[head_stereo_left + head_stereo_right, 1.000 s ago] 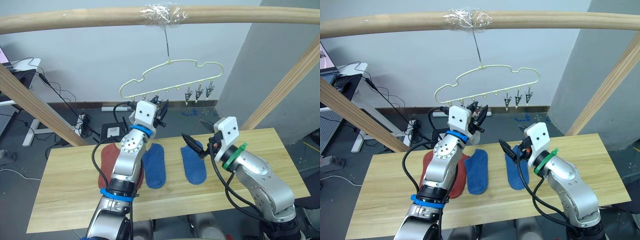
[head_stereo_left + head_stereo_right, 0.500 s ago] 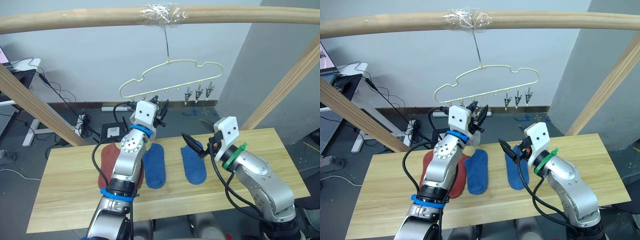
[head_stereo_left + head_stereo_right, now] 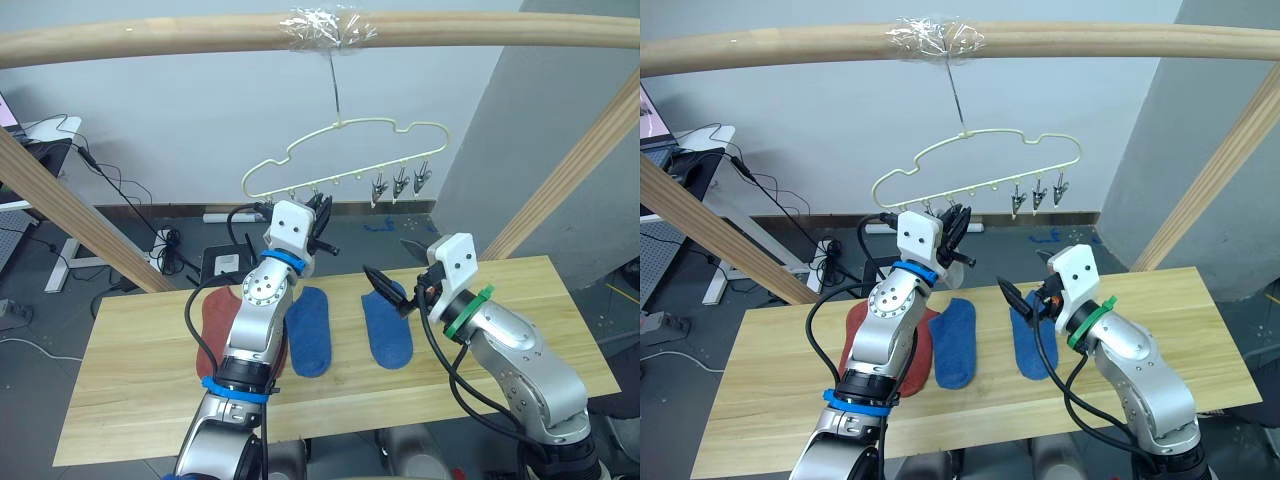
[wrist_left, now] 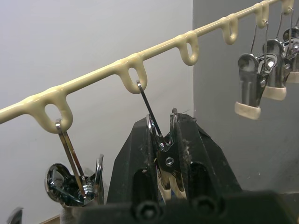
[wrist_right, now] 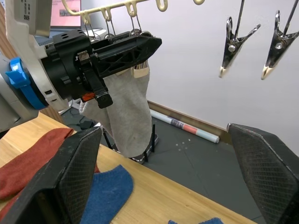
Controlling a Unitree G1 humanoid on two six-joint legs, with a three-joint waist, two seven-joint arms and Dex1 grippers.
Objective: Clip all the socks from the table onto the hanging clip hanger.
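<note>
Left gripper (image 4: 166, 172) fingers squeezing clip (image 4: 163, 154) on clip hanger (image 3: 340, 150), grey sock (image 5: 126, 107) hanging beneath. Right gripper (image 3: 390, 275) fingers spread, idling near blue sock (image 3: 387, 330) on tabletop (image 3: 130, 390). Next, likely: releasing clip.

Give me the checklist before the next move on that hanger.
1. Left tool squeezing a clip on the hanger: ok.
2. Grey sock caught in that clip: cannot tell.
3. Right tool open and empty: ok.
4. Free clips at the hanger's right end: ok, three.
5. Table free of socks: not ok; blue socks and a red sock lie there.
</note>
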